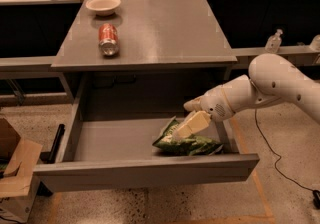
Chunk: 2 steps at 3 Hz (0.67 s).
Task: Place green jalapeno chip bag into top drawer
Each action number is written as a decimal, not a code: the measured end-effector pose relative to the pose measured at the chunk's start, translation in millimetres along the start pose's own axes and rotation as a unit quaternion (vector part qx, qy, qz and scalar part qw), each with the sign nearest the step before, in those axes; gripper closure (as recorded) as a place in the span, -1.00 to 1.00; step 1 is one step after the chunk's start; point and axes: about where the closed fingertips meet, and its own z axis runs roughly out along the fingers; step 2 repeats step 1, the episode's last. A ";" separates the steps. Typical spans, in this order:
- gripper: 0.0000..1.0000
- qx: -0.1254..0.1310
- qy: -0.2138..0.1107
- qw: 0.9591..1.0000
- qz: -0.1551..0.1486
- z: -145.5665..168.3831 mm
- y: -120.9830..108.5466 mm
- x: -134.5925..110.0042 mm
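Green jalapeno chip bag (pixel 192 145) rests in the top drawer's (pixel 150 170) right front under the gripper (pixel 187 127), whose grip cannot be told; a full release before lifting clear serves best.

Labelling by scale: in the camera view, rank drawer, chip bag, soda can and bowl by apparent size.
Largest: top drawer
green jalapeno chip bag, beneath the gripper, in the drawer
red soda can and bowl: too alike, bowl farther

lab, grey workbench (pixel 165 28), robot arm (pixel 280 80), pincer (pixel 189 128) over top drawer (pixel 115 140)
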 end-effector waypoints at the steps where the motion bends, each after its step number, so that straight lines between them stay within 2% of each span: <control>1: -1.00 -0.003 0.000 1.000 0.002 2.8 -0.3 2.5; 2: -1.00 -0.003 0.000 1.000 0.002 2.8 -0.3 2.5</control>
